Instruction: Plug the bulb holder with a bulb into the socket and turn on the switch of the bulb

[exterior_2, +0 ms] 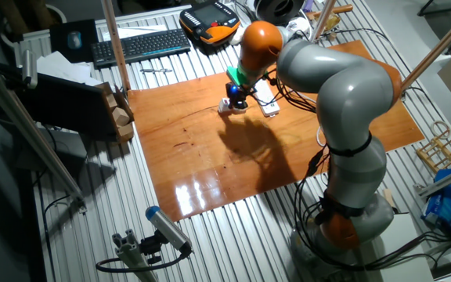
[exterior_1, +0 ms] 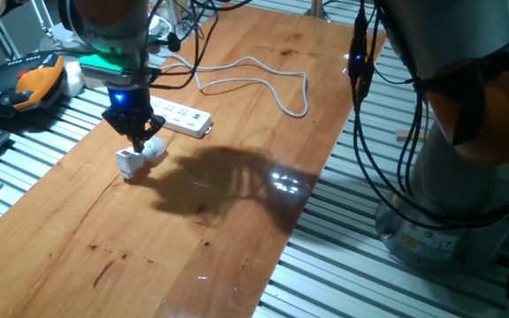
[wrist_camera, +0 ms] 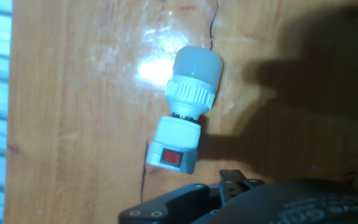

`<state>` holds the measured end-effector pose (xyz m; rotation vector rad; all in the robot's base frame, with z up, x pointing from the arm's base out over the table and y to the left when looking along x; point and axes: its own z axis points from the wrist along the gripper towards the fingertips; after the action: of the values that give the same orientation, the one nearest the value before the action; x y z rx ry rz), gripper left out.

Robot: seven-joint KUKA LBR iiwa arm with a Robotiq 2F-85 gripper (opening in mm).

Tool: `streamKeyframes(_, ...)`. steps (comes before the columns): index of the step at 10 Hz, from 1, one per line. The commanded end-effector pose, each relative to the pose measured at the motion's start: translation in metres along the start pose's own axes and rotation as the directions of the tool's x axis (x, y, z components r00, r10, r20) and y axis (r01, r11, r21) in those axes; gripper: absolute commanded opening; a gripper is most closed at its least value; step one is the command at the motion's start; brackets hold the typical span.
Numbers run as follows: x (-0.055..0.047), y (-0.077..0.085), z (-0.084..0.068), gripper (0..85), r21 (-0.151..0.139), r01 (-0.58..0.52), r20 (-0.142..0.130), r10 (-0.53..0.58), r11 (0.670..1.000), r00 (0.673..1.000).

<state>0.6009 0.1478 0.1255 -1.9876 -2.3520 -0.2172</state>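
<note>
Black two-finger claw [wrist_camera: 229, 186] hovers above the small white boxy bulb holder [wrist_camera: 174, 146]; it is shut and empty. Holder lies unplugged on the wooden worktop [exterior_1: 237, 221], beside the long white power strip [exterior_1: 182, 116]. Plugging and switching remain.

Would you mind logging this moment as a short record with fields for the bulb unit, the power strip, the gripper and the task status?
bulb holder: white body lying on its side on the wooden table, not plugged in
switch: red square, facing up towards the hand camera
bulb: screwed into the holder
socket: white power strip lying just beyond the holder, cable looping behind it
gripper: directly over the holder; shut
task status: plugging in not yet done
</note>
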Motion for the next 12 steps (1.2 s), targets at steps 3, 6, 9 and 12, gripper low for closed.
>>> streamKeyframes(3, -0.001, 0.007, 0.002, 34.0, 0.012, -0.046, 0.0, 0.046, 0.999, 0.999)
streamKeyframes(6, 0.0, 0.012, -0.002, 34.0, 0.01, -0.118, -0.007, 0.118, 0.993, 0.993)
streamKeyframes(9, -0.002, 0.016, 0.0, 34.0, 0.0, -0.198, -0.005, 0.198, 0.98, 0.98)
streamKeyframes(12, -0.002, 0.02, 0.0, 51.0, -0.008, -0.264, 0.002, 0.264, 0.965, 0.965)
